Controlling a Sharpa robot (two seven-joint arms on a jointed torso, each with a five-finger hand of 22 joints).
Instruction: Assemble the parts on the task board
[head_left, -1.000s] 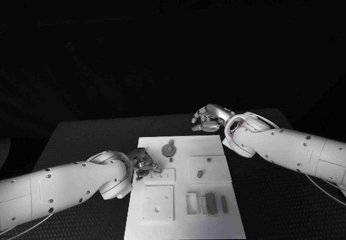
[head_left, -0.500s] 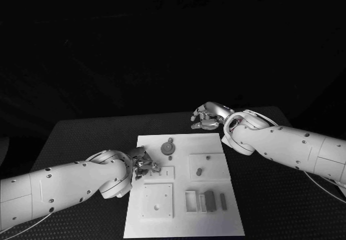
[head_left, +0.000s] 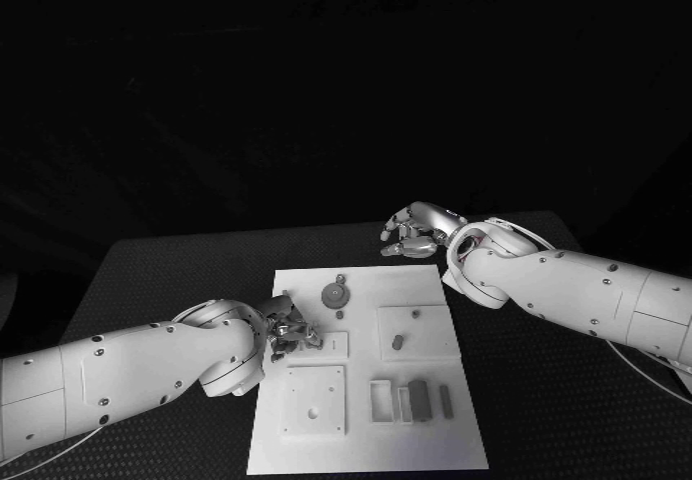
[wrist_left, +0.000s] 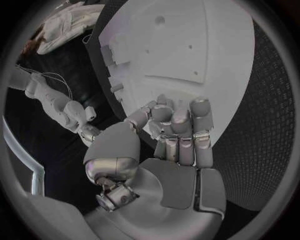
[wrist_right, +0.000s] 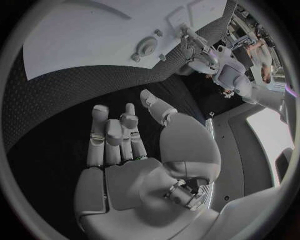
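The white task board (head_left: 361, 440) lies in the middle of the black table. On it are a round toothed disc (head_left: 335, 294), a small peg (head_left: 415, 314), an oblong piece (head_left: 397, 342) and a dark block (head_left: 420, 398). My left hand (head_left: 290, 331) sits at the board's left edge beside a small slotted plate (head_left: 329, 345). Its fingers (wrist_left: 180, 125) are curled in against the thumb, and I make out no part between them. My right hand (head_left: 415, 234) hovers over the table just beyond the board's far edge. It holds nothing, and its fingers (wrist_right: 114, 135) are loosely apart.
A square plate with a centre hole (head_left: 315, 400) lies near the board's front left. A second square plate (head_left: 411, 330) carries the peg and the oblong piece. An open frame (head_left: 384, 402) and a slim piece (head_left: 447, 400) flank the dark block. Black table surrounds the board.
The whole view has shifted slightly. My right hand stays just beyond the board's far edge. My left hand stays at the slotted plate.
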